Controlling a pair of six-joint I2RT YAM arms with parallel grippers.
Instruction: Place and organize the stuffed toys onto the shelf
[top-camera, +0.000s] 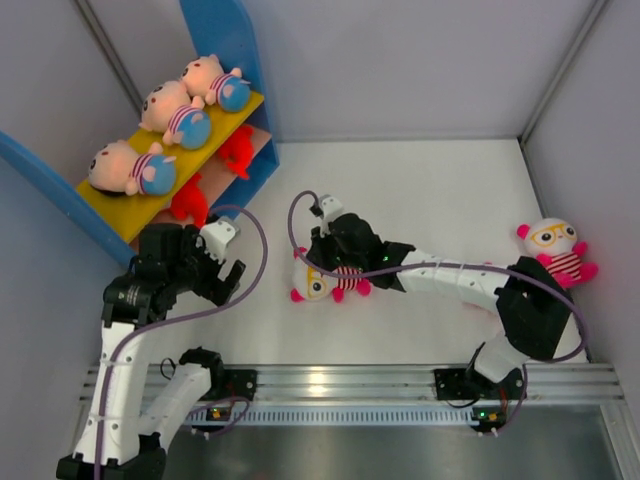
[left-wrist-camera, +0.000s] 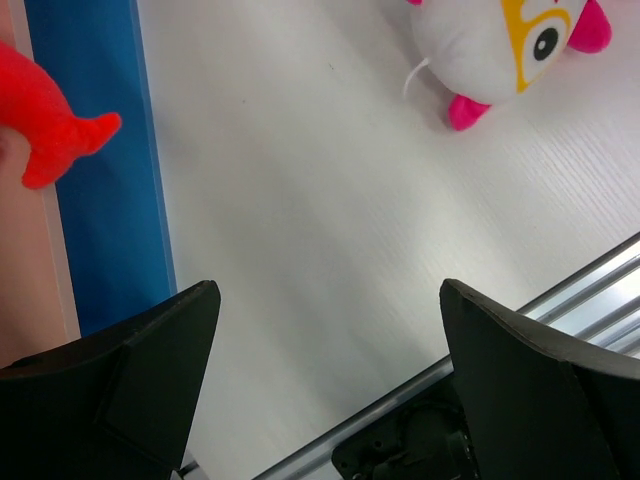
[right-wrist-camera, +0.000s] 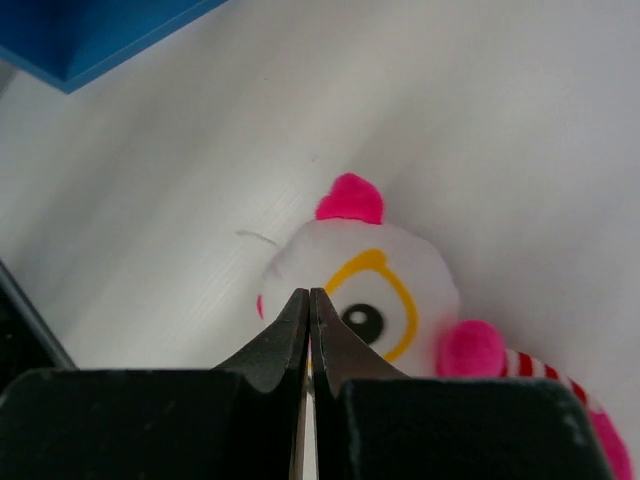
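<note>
The shelf (top-camera: 215, 150) stands at the far left. Three peach dolls (top-camera: 175, 112) lie on its yellow upper board. Two red creatures (top-camera: 238, 150) sit on the tan lower board. One white owl (top-camera: 318, 283) lies on the table at the middle; it also shows in the right wrist view (right-wrist-camera: 400, 280) and the left wrist view (left-wrist-camera: 490, 45). My right gripper (right-wrist-camera: 309, 293) is shut just over this owl's head, with nothing seen between the jaws. A second owl (top-camera: 555, 245) sits at the far right. My left gripper (left-wrist-camera: 328, 292) is open and empty beside the shelf's blue side panel (left-wrist-camera: 100, 200).
A red creature (left-wrist-camera: 50, 120) sticks out past the tan board's edge close to my left gripper (top-camera: 225, 275). A metal rail (top-camera: 340, 382) runs along the near table edge. Grey walls close in the table on the left, back and right.
</note>
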